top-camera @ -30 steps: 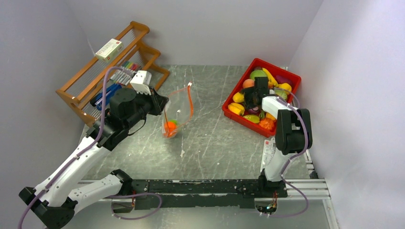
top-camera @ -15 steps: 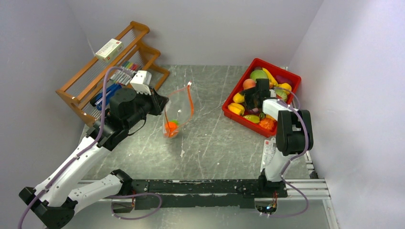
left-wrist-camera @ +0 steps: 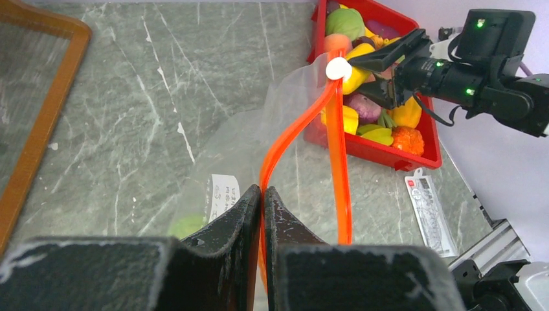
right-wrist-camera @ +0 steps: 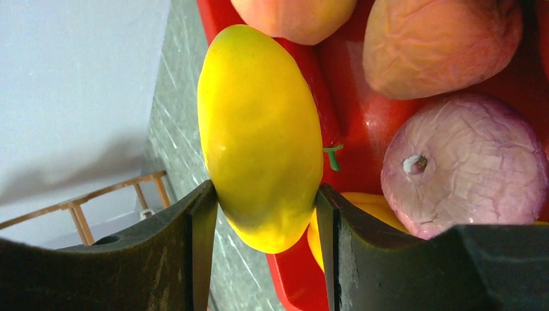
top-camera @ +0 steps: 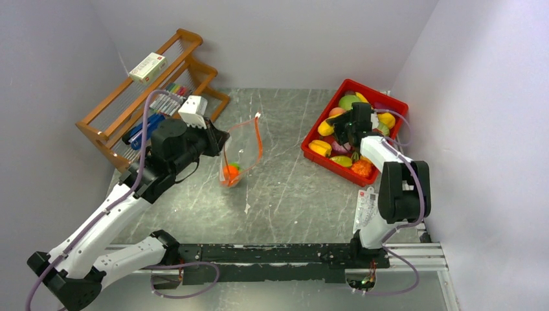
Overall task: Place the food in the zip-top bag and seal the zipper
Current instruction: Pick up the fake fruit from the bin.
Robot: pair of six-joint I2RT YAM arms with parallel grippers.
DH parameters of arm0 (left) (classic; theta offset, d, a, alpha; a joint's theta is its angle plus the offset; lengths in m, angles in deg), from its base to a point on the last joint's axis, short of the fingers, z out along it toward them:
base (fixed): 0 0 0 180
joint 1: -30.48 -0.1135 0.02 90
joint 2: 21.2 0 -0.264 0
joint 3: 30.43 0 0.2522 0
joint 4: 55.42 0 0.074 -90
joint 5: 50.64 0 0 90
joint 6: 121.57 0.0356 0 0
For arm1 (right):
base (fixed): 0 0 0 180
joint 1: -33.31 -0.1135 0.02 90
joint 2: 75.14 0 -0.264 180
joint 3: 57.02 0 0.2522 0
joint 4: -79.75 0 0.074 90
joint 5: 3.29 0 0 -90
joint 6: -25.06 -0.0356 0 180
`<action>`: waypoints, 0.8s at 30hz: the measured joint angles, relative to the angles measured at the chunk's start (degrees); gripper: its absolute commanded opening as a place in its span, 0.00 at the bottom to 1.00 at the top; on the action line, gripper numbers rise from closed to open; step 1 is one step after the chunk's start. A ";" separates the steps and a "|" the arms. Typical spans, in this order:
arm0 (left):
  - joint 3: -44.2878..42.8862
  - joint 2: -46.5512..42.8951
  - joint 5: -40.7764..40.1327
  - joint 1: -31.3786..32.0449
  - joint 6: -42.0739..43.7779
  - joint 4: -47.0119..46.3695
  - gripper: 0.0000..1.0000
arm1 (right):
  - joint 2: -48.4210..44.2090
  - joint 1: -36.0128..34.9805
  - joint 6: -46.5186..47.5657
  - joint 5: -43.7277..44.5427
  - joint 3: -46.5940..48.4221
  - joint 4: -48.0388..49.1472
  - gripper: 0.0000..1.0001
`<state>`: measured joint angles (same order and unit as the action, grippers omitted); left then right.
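Bag label (left-wrist-camera: 224,193) print unreadable, peach fruit (right-wrist-camera: 294,13) cut off at top edge

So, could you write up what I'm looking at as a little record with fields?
left gripper: shut on the mouth edge of the zip-top bag, holding it up
bag mouth: open, zipper unsealed
inside bag: orange food piece, something green beside it
right gripper: shut on a yellow toy fruit
red tray: many more fruits and vegetables

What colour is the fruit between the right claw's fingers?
Plain glossy yellow. The fruit shows best in the right wrist view.
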<state>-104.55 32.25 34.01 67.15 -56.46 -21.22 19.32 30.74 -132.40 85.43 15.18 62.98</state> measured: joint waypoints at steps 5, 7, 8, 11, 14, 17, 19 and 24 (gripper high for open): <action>0.00 0.76 -0.02 0.00 0.50 -0.04 0.07 | -2.03 0.00 3.13 -2.54 0.02 -1.53 0.38; 0.00 1.40 -0.04 0.00 0.74 -0.07 0.07 | -3.76 -0.02 3.87 -4.02 -0.02 -2.08 0.38; 0.00 1.75 -0.09 0.00 0.90 -0.07 0.07 | -4.79 -0.02 4.15 -4.72 -0.02 -2.12 0.38; 0.00 2.80 -0.63 0.00 1.29 -0.11 0.07 | -8.37 -0.04 4.83 -6.67 -0.02 -2.49 0.38; 0.00 3.52 -0.85 0.00 1.77 -0.59 0.07 | -12.13 -0.52 5.40 -8.72 -0.02 -2.97 0.38; 0.00 4.28 -0.90 0.00 1.99 -1.38 0.07 | -15.41 -1.73 5.60 -10.32 -0.02 -4.22 0.39; 0.00 4.92 -0.92 0.00 1.99 -1.95 0.07 | -17.22 -2.86 5.57 -11.08 -0.02 -4.94 0.39; 0.00 5.95 -1.25 0.00 1.95 -3.02 0.07 | -21.40 -7.08 4.76 -12.68 -0.02 -5.51 0.39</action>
<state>-104.55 38.20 32.77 67.15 -54.51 -24.23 -2.08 23.66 -127.64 72.76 15.16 57.47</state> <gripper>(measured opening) 0.071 0.526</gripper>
